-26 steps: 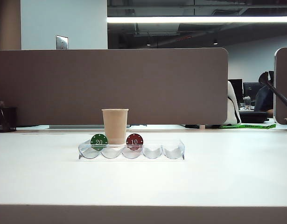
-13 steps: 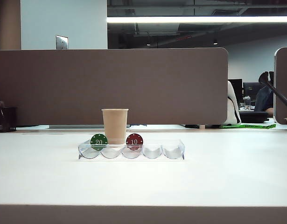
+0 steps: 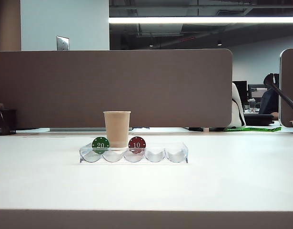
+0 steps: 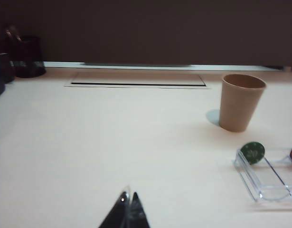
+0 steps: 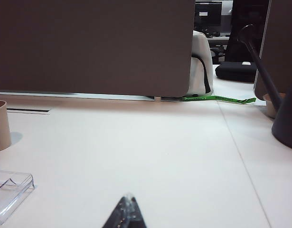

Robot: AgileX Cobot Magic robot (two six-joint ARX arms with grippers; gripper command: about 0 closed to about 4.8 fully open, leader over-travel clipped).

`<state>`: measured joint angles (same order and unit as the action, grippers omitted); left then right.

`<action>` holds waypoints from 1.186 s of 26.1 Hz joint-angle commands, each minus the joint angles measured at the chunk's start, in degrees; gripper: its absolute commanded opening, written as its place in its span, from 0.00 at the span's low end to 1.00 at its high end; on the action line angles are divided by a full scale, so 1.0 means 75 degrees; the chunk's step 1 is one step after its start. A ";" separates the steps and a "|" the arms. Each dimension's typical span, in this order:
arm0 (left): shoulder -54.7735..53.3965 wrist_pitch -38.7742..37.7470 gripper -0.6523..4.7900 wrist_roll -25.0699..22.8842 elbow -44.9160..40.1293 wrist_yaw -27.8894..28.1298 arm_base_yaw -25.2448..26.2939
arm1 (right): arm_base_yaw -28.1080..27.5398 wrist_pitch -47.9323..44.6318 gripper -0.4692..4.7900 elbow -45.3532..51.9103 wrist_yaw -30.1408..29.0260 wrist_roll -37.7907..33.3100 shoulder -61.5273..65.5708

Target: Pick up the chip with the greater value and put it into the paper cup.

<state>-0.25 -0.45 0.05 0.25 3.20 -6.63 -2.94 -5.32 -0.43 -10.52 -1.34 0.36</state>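
You've got the paper cup (image 3: 117, 129) upright on the white table (image 3: 146, 183), toward the far edge and a bit left of centre, just behind the clear chip tray (image 3: 134, 154). The tray has 5 scooped slots in a row, parallel to the near edge. Green 20 chip (image 3: 100, 144) stands on edge in the leftmost slot; red 10 chip (image 3: 136, 143) stands in the 3rd slot. The other 3 slots look empty. No black 100 chip shows in any view, and the cup's inside can't be seen, so I can't tell you where that chip is.

Left gripper (image 4: 127, 212): fingers pressed together to a point, holding nothing, low over bare table well short of the tray; the cup (image 4: 240, 102), the green chip (image 4: 253, 153) and the tray's end (image 4: 265, 176) all sit off to one side of it.

Right gripper (image 5: 127, 211): tips also look closed together, nothing between them, over bare table with the tray's other end (image 5: 10, 194) and the cup's edge (image 5: 0, 126) off to its side.

Neither gripper shows in your exterior view.
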 commanded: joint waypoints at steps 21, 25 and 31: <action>-0.0006 0.0711 0.11 -0.0090 0.0023 -0.0653 0.0213 | 0.0012 -0.0143 0.08 0.0012 0.0699 0.0428 0.0003; -0.0006 0.0863 0.11 -0.0093 0.0023 -0.0571 0.0213 | 0.0012 -0.0187 0.08 0.0012 0.0490 0.0382 0.0003; -0.0006 0.0892 0.11 -0.0256 0.0023 -0.0388 0.0216 | 0.0009 -0.0178 0.08 0.0012 0.0393 0.0382 0.0003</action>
<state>-0.25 5.37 -1.52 0.25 -0.58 -5.02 -2.87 -5.58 -0.43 -7.55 1.61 0.36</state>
